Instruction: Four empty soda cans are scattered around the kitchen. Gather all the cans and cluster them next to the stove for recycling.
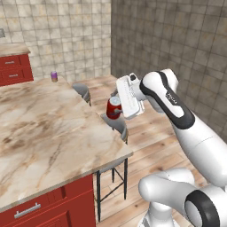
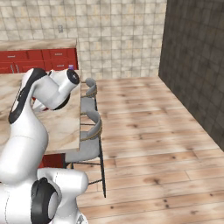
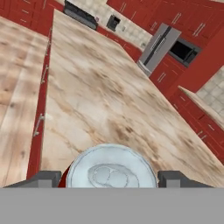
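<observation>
Pincer (image 3: 109, 177) clamped on red soda can (image 1: 113, 107), fingers (image 3: 43, 178) either side of its silvery top, held up in the air over the island countertop (image 1: 53, 133), close to its near right corner. Purple can (image 1: 54, 76) stands at island's far corner. Stove (image 3: 81, 14) far across kitchen.

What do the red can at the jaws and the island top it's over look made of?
Red soda can: likely thin metal, with a glossy red painted wall and a bare silvery lid showing a pressed tab shape in the hand view. Island countertop: looks like polished beige marble or a stone-look laminate, going by the brown veining; the render leaves that open.
</observation>
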Robot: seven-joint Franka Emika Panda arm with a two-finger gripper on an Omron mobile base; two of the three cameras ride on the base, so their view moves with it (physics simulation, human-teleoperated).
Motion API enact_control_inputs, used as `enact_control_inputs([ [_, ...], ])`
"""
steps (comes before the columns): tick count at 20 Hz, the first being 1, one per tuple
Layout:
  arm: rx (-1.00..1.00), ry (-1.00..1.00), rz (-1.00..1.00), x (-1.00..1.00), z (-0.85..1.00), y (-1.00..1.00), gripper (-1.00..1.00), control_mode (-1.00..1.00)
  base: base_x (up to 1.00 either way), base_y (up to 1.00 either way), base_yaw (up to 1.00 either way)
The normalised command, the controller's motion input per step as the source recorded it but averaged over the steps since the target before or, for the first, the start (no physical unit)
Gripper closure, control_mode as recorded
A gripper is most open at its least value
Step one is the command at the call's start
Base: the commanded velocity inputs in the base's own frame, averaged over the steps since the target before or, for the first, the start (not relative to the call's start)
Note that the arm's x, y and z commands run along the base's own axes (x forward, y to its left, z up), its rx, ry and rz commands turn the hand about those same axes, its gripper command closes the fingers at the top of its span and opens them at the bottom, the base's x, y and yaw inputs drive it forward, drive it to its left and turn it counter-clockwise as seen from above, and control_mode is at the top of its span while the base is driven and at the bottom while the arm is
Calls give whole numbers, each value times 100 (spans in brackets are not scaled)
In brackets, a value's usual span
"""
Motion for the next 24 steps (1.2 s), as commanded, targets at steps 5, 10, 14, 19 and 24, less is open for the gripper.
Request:
enact_control_inputs([
  [5, 0, 0, 0, 0, 0, 0, 100, 100, -15, -6, 0],
  [10, 0, 0, 0, 0, 0, 0, 100, 100, -79, -31, 0],
  [14, 0, 0, 0, 0, 0, 0, 100, 100, -69, -13, 0],
  [19, 0, 0, 0, 0, 0, 0, 100, 100, -6, 54, 6],
  [24, 0, 0, 0, 0, 0, 0, 100, 100, 0, 78, 16],
])
